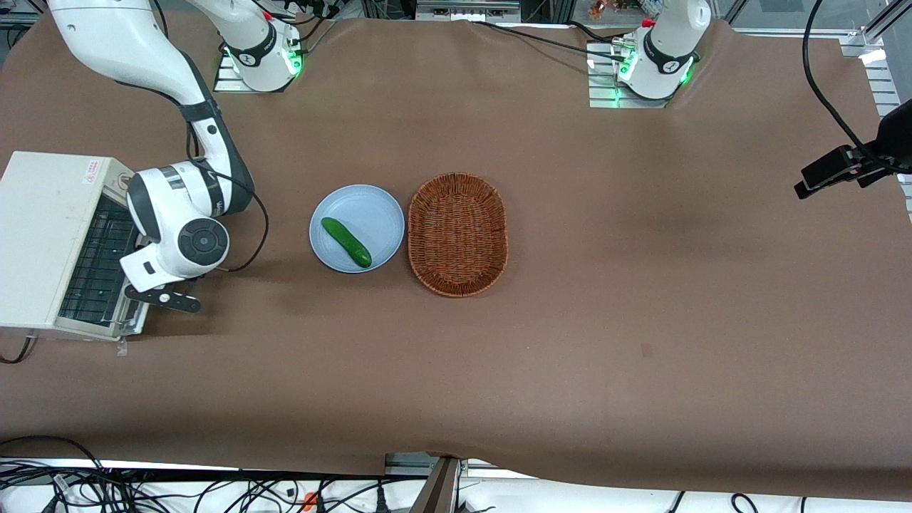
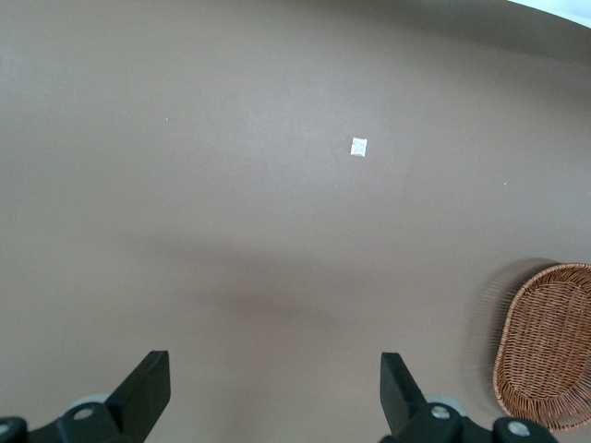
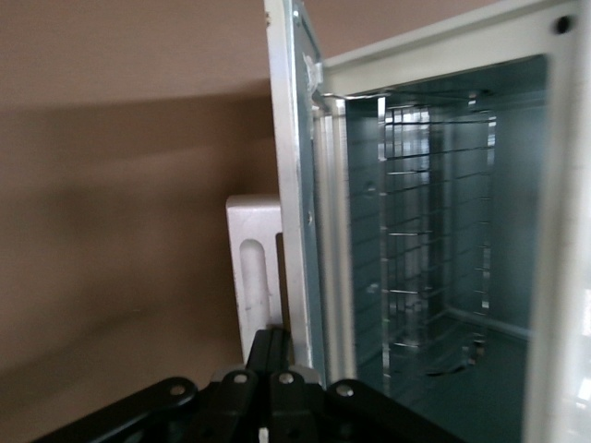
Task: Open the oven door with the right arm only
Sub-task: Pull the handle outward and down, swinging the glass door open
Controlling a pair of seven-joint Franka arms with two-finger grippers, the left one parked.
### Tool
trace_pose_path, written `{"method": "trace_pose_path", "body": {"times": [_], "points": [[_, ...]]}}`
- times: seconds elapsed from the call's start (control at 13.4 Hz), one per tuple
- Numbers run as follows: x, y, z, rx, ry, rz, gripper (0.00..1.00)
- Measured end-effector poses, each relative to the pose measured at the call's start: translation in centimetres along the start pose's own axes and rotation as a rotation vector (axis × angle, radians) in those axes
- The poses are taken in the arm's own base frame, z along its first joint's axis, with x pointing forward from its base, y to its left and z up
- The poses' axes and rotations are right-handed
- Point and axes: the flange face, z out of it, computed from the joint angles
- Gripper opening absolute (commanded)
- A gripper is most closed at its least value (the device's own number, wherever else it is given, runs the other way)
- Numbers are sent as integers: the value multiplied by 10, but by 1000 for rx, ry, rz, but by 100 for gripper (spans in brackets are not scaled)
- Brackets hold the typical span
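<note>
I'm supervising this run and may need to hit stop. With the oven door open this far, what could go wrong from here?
1. The tool sits at the free edge of the oven door. It could slip off, letting the door drop or swing back.
2. The right arm hangs just above the door. Pushing lower might strain the hinges.
3. The oven could slide on the brown cloth if pulled.

R arm (image 1: 178,121) reaches from its base down toward working-arm end of table, elbow bent, wrist (image 1: 187,228) turned low w/ round cap facing up. Gripper (image 1: 146,288) sits just below wrist, nearer front cam, black fingers (image 3: 268,355) close together.
</note>
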Motion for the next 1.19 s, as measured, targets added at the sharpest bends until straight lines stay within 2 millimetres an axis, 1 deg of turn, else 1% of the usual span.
{"method": "trace_pose_path", "body": {"times": [0.3,0.45,0.52,0.74,0.89,0.97,1.04,1.12,1.19], "points": [[-5,-40,26,55,14,13,0],[-6,-52,39,73,15,14,0],[-6,-53,42,83,9,20,0],[-8,-53,41,154,-62,79,0],[-13,-64,26,223,-106,106,0],[-16,-70,16,255,-121,114,10],[-18,-72,3,277,-129,119,42],[-19,-72,-11,292,-132,122,77],[-18,-67,-29,312,-128,124,92]]}}
